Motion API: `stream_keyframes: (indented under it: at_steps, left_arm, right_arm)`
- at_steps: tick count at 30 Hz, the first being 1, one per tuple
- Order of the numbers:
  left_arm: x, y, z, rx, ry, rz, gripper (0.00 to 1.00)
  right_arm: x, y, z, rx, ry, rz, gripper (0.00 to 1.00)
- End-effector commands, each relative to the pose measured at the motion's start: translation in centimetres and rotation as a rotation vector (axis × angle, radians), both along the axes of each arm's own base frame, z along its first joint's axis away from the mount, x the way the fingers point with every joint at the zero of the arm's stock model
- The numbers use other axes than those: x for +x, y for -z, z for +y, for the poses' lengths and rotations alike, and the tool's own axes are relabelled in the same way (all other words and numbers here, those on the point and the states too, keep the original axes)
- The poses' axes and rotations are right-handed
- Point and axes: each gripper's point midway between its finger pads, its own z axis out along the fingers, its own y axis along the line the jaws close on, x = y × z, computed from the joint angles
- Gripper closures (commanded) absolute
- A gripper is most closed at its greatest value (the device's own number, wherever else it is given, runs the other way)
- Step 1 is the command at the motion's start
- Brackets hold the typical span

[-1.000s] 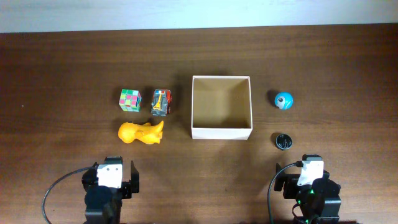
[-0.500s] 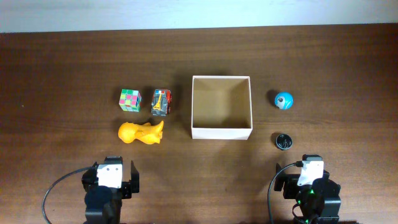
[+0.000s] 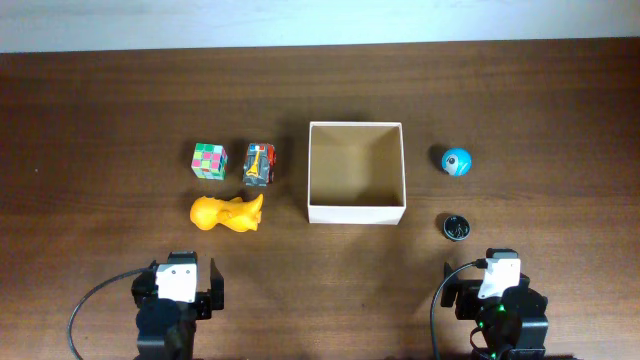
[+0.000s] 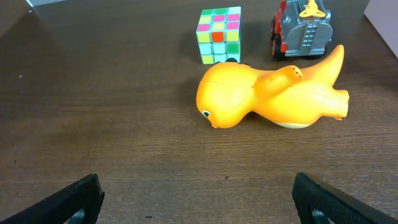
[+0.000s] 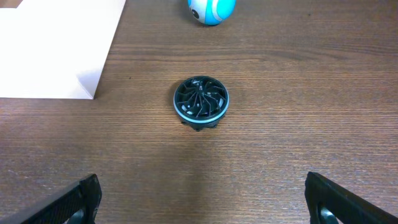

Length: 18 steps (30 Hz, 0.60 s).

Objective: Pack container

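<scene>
The container [image 3: 312, 170], a square white-walled box with a tan inside, stands empty at the table's middle; its white wall shows in the right wrist view [image 5: 56, 50]. Left of it lie an orange dinosaur toy [image 3: 227, 212] [image 4: 267, 96], a coloured cube [image 3: 209, 159] [image 4: 219, 34] and a toy truck [image 3: 260, 164] [image 4: 301, 30]. Right of it are a blue ball [image 3: 455, 160] [image 5: 212, 9] and a black round disc [image 3: 456, 227] [image 5: 201, 102]. My left gripper [image 3: 180, 285] [image 4: 199, 202] is open and empty, near the front edge. My right gripper [image 3: 497, 280] [image 5: 205, 202] is open and empty, just short of the disc.
The dark wooden table [image 3: 100, 110] runs to a pale wall at the back. Black cables curl beside both arm bases at the front edge.
</scene>
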Motion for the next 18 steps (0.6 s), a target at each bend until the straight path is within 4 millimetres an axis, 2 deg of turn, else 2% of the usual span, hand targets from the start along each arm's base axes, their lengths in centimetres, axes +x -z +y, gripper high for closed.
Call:
stream_keyframes:
  at_steps: [1,5,11,15,18]
  left_arm:
    - [0.0,0.2,-0.2,0.006,0.016,-0.002,0.01]
    - [0.0,0.1,0.3,0.061,0.009,0.002,0.01]
    - [0.0,0.1,0.1,0.059,0.026,0.003,0.01]
    - [0.2,0.0,-1.9,0.007,0.125,-0.007,0.01]
    - [0.9,-2.0,-4.7,-0.073,0.265,-0.098,0.01]
  right_arm:
    - [0.0,0.2,-0.1,-0.003,0.001,0.000,0.01]
    - [0.0,0.2,-0.1,-0.003,0.001,-0.001,0.01]
    - [0.7,-0.8,0.4,0.014,-0.025,-0.052,0.01]
    - [0.4,-1.1,3.7,0.121,-0.185,-0.056,0.01]
    - [0.1,-1.6,5.5,0.243,-0.231,-0.052,0.01]
